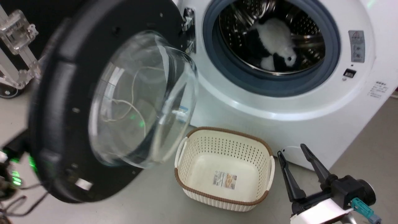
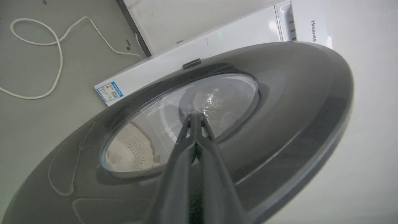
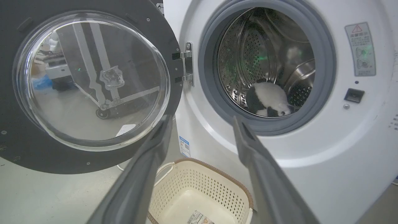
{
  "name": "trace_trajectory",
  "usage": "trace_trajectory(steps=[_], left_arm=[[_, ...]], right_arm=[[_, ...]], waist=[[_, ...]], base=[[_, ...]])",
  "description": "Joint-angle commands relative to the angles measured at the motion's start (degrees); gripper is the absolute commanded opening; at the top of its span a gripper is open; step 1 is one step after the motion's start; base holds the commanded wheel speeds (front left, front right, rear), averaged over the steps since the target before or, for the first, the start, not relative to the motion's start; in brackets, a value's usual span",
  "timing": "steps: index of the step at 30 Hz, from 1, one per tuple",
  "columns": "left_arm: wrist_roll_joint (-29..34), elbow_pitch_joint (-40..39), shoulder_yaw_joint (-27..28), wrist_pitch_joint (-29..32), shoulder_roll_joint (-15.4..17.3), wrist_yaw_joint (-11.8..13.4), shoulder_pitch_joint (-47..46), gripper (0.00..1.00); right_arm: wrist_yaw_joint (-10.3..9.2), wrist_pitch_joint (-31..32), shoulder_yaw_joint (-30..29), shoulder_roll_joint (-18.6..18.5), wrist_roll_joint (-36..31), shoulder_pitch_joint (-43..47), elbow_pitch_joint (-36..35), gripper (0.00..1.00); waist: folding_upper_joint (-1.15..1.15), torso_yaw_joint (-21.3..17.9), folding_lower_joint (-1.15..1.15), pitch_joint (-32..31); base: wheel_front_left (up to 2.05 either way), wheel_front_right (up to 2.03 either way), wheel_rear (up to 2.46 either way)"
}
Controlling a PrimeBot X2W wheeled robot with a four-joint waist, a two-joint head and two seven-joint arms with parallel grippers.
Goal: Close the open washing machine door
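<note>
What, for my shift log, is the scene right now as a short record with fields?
door: washing machine door open, swung out to the left of the opening
machine: washing machine with its drum exposed
in drum: black-and-white soft toy
floor: cream basket in front of the machine, holding only a label
left gripper: shut, tips at the door's outer face
right gripper: open, holding nothing, right of the basket
task state: door not yet closed
</note>
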Motion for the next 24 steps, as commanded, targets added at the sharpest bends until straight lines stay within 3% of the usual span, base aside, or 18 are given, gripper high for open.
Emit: trace_trajectory(steps=[1,8,11,12,13,18,24], left_arm=[[-1.6,-2.4,-0.6,1.9,-2.1,0.4,1.9,0.0],[-8.6,-13.3,-2.5,7.2,-11.6,4.6,9.0,0.0],[-12.7,-16.6,-3.7,6.9,-13.6,6.7,12.3,0.0],[-13.9,-17.3,-4.6,6.4,-13.9,7.1,13.7,0.0],[-18.8,-19.1,-10.0,2.8,-14.1,7.6,18.0,0.0],[-24.6,-22.4,-20.8,-6.9,-14.1,5.5,24.2,0.0],[-25.8,-23.0,-30.3,-15.0,-14.1,2.6,26.9,0.0]], right_arm=[[0.05,-0.3,-0.3,0.3,0.5,0.8,0.2,1.0],[0.05,-0.3,-3.0,0.6,0.2,0.7,0.2,1.0],[0.05,-0.3,-4.1,0.7,0.1,0.6,0.2,1.0],[0.05,-0.3,-4.1,0.7,-0.1,0.6,0.4,1.0],[0.05,-0.3,-3.9,0.7,-0.4,0.8,0.6,1.0],[0.05,-0.3,-3.1,0.8,-0.4,0.3,0.5,1.0],[0.05,-0.3,-2.8,0.8,-0.6,-0.3,0.5,1.0]], waist=[[0.0,0.0,0.01,-0.9],[0.0,-1.3,0.01,-2.4],[0.0,-2.4,0.01,-2.5],[0.0,-3.0,0.01,-2.5],[0.0,-4.7,0.01,-2.3],[0.0,-8.8,0.01,-0.6],[0.0,-14.5,0.01,1.6]], base=[[0.0,0.0,0.0],[0.0,0.0,0.0],[0.0,0.0,0.0],[0.0,0.0,0.0],[0.0,0.0,0.0],[0.0,0.0,0.0],[0.0,0.0,0.0]])
